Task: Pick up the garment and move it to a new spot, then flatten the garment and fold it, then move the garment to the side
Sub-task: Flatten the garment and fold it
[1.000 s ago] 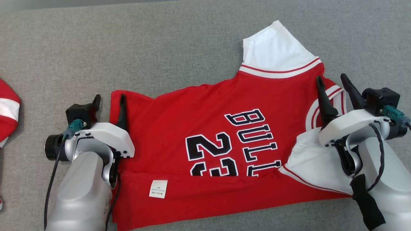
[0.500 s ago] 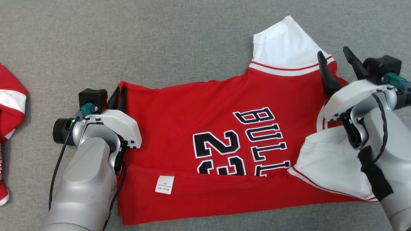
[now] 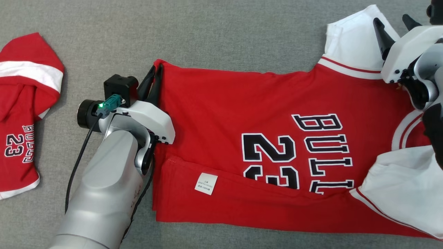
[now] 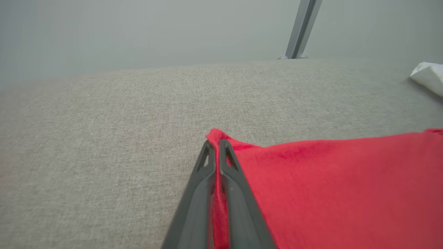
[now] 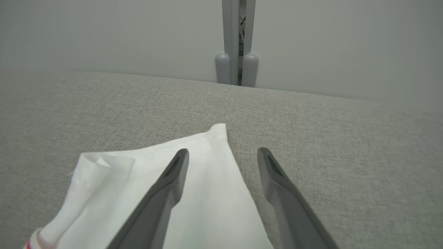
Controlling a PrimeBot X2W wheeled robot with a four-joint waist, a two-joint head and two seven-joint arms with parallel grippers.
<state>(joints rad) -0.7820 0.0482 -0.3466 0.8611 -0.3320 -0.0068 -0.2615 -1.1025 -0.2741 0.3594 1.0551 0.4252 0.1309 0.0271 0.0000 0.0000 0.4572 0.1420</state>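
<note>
The garment [image 3: 242, 114] is a red jersey with black "BULLS 23" lettering and white sleeves, lying partly folded on the grey surface. My left gripper [image 3: 155, 69] is shut on its far left corner; in the left wrist view the red cloth [image 4: 311, 186] is pinched between the closed fingers [image 4: 230, 183] of the gripper [image 4: 215, 147]. My right gripper [image 3: 391, 20] hangs open over the far white sleeve [image 3: 349, 38] at the upper right. In the right wrist view its spread fingers [image 5: 173, 180] frame the sleeve's right edge [image 5: 214, 193], gripper midpoint [image 5: 223, 152], with nothing held.
A second red jersey [image 3: 24, 103] lies bunched at the far left of the grey fabric surface [image 3: 207, 31]. A pale wall with a metal post [image 5: 237, 41] stands behind the surface's far edge.
My left gripper has shut on the jersey's corner. The right gripper has moved away from me, from the collar area to the far white sleeve. The head camera has shifted, bringing the second jersey into view.
</note>
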